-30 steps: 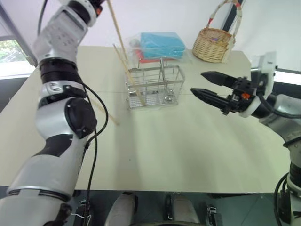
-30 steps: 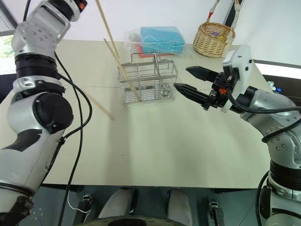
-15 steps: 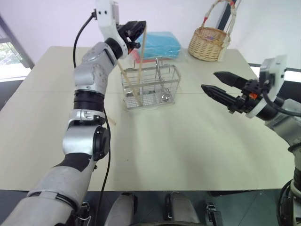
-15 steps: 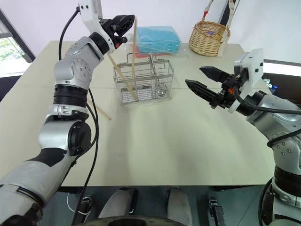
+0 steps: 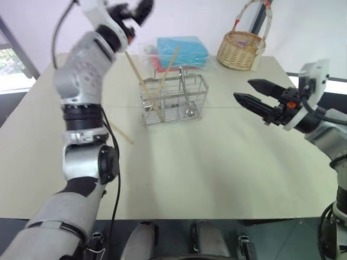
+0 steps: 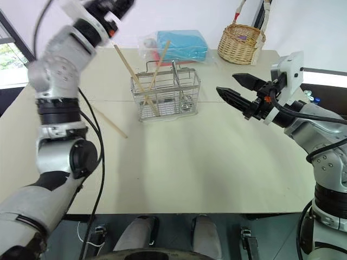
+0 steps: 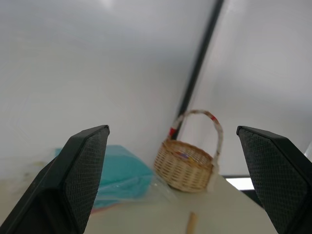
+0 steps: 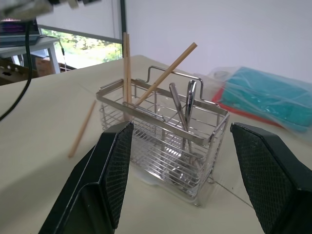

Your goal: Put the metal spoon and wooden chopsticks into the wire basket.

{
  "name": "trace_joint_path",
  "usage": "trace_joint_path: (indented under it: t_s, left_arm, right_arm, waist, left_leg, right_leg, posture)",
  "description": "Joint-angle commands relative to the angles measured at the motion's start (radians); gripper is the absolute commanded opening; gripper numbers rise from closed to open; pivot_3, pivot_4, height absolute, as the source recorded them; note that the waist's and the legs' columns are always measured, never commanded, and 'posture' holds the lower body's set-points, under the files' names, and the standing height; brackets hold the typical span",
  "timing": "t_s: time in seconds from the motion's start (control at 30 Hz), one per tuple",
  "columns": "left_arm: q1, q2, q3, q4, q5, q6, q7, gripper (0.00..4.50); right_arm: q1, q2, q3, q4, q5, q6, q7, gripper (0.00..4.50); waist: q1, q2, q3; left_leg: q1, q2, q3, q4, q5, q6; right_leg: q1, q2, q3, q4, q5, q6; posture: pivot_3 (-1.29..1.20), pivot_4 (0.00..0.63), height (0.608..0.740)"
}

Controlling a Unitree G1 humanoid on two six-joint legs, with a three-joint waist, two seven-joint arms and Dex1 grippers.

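Shiny wire basket [image 8: 161, 141], matt wooden chopsticks [image 8: 163, 73], woven wicker basket [image 7: 185, 165].

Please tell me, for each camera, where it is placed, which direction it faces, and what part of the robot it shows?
Head stereo pair: looks forward and down at the table, both arms.
Left wrist: raised, faces the wicker basket; its open end effector.
Right wrist: faces the wire basket holding two wooden chopsticks; its open end effector.
Shared: all see the blue package.

No legible text or labels
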Motion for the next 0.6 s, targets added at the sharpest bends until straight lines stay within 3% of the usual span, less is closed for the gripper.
trace_joint_path:
  t_s: [0.03,0.23,0.4,0.6]
  left_arm:
    - [-0.046,0.064,0.056,0.023,0.045,0.098,0.208,4.40]
    - [0.008,0.118,0.203,0.149,0.127,0.343,0.575,4.40]
    - [0.069,0.092,0.217,0.184,0.154,0.362,0.638,4.40]
    - [0.080,0.046,0.209,0.379,0.169,0.302,0.648,4.40]
  right_arm:
    - [-0.009,-0.020,-0.003,-0.045,0.028,-0.020,0.063,3.28]
    - [0.018,-0.044,0.033,-0.090,0.050,-0.009,0.164,3.28]
    - [0.030,-0.025,0.057,-0.101,0.041,-0.017,0.166,3.28]
    - [0.034,-0.005,0.070,-0.115,0.056,-0.013,0.156,3.28]
  waist:
    - [0.000,0.002,-0.001]
    - [0.003,0.002,-0.002]
    - [0.012,-0.006,-0.001]
    - [0.011,-0.005,-0.002]
  left_leg:
    - [0.000,0.000,0.000,0.000,0.000,0.000]
    - [0.003,0.000,-0.001,0.000,0.000,0.000]
    - [-0.001,0.000,-0.002,0.001,0.001,-0.002]
    - [0.000,-0.001,-0.001,0.001,0.001,-0.002]
  right_leg:
    - [0.000,0.000,0.000,0.000,0.000,0.000]
    - [0.003,0.001,0.000,0.001,0.000,0.000]
    - [0.000,0.001,0.000,0.001,0.000,0.000]
    - [0.001,-0.003,0.000,0.001,0.000,0.000]
  posture:
    - [0.00,0.150,0.661]
    - [0.00,0.150,0.661]
    - [0.00,0.150,0.661]
    - [0.00,0.150,0.661]
